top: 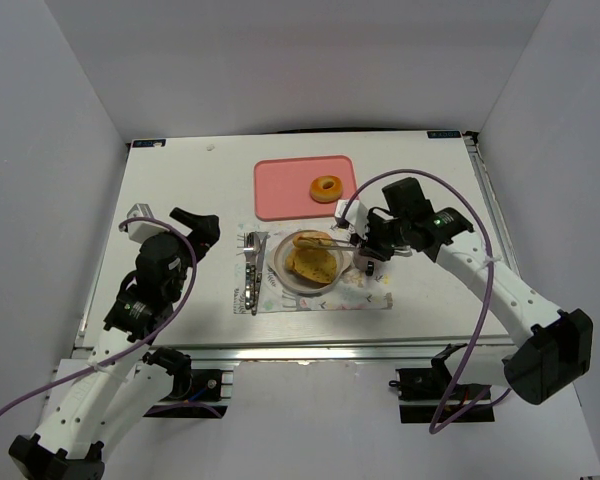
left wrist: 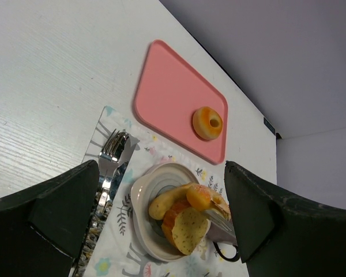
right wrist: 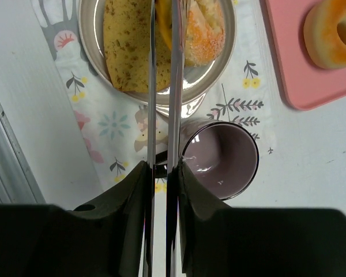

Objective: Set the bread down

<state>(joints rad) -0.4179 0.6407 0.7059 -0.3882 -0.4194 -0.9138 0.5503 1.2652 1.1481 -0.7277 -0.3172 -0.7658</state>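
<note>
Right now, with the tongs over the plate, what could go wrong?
The tongs are nearly closed over piled bread; they may pinch two pieces or lose grip. The mug stands right beside the plate, close below the tongs; a low swing toward the tray could knock it.

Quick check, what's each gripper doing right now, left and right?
Left gripper: open, holding nothing.
Right gripper: closed on metal tongs.
</note>
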